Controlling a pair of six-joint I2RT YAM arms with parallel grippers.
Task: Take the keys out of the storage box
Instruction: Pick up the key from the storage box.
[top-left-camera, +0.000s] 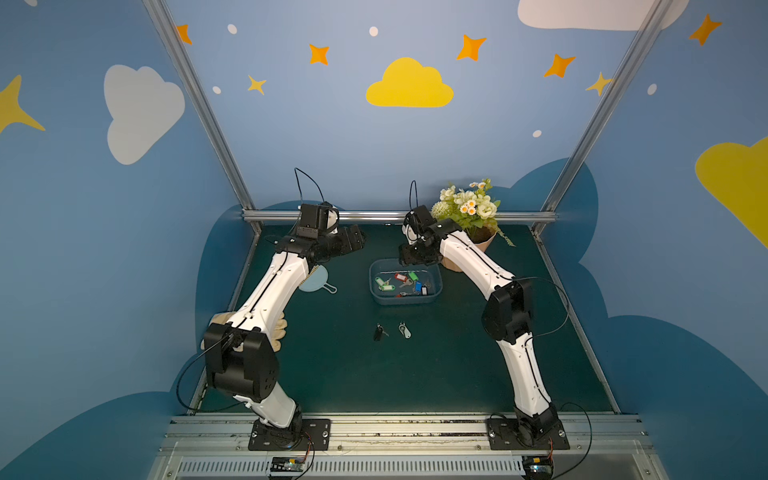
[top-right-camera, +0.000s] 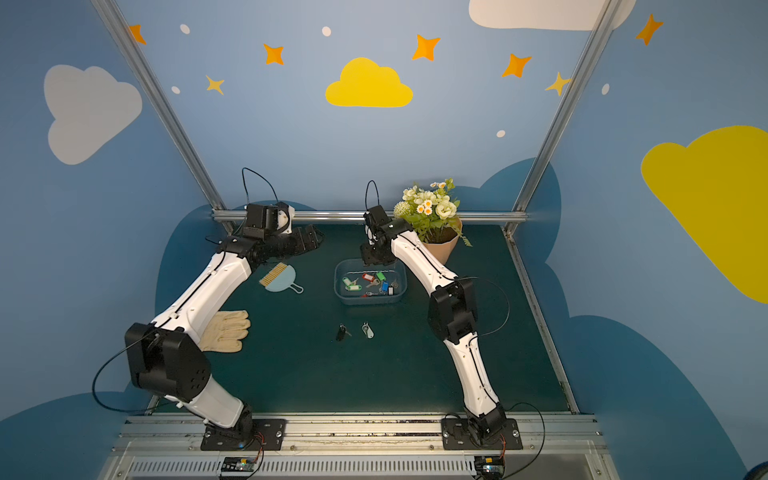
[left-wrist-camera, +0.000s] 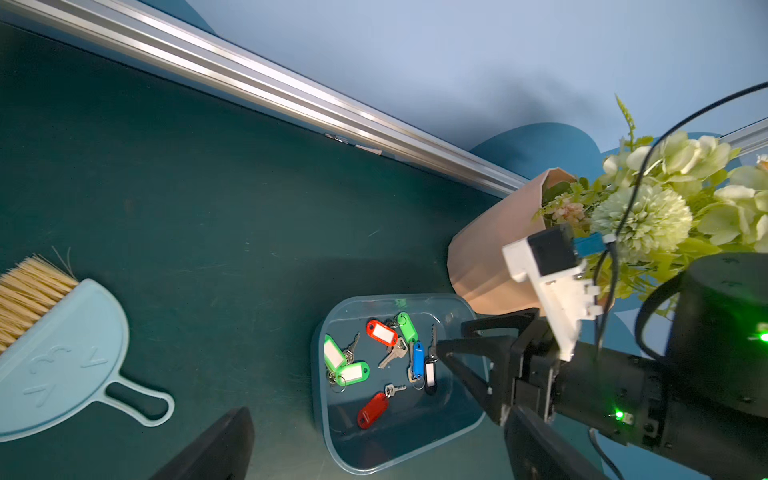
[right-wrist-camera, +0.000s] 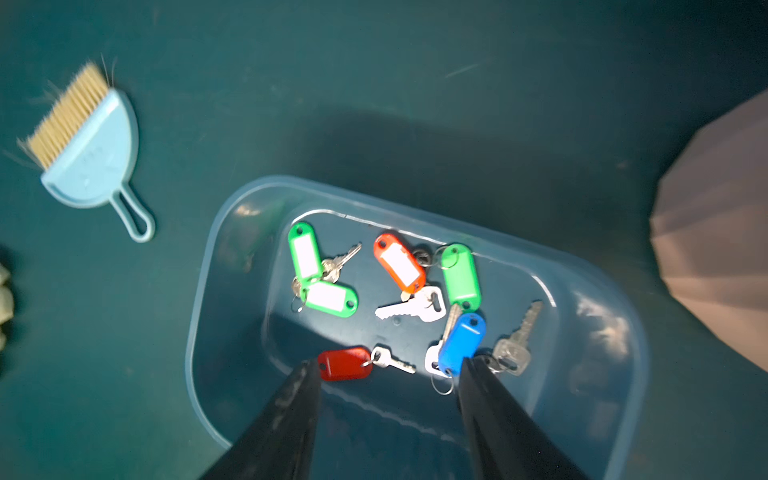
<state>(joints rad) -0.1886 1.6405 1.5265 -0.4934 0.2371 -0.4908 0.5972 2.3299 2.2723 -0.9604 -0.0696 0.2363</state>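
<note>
The storage box (top-left-camera: 405, 302) (right-wrist-camera: 199, 299), a shallow blue-grey tub, sits mid-table. Several keys lie inside it, with tags in red (right-wrist-camera: 345, 363), blue (right-wrist-camera: 461, 343), green (right-wrist-camera: 305, 251) and orange-red (right-wrist-camera: 399, 262). Two more keys lie on the mat in front of the box, one black-tagged (top-left-camera: 378, 331) and one grey-tagged (top-left-camera: 405, 330). My right gripper (top-left-camera: 415, 262) (right-wrist-camera: 388, 363) hangs open over the box's right side, its fingertips flanking the red tag's key and the blue tag and holding nothing. My left gripper (top-left-camera: 356, 239) (left-wrist-camera: 376, 415) is wide open in the air, to the left of the box.
A peach flowerpot (top-left-camera: 478, 241) with flowers stands just behind and right of the box, close to my right arm. A light blue hand brush (top-right-camera: 282, 280) lies left of the box, and a cream glove (top-right-camera: 226, 330) lies nearer the front left. A metal rail (top-left-camera: 374, 216) bounds the back.
</note>
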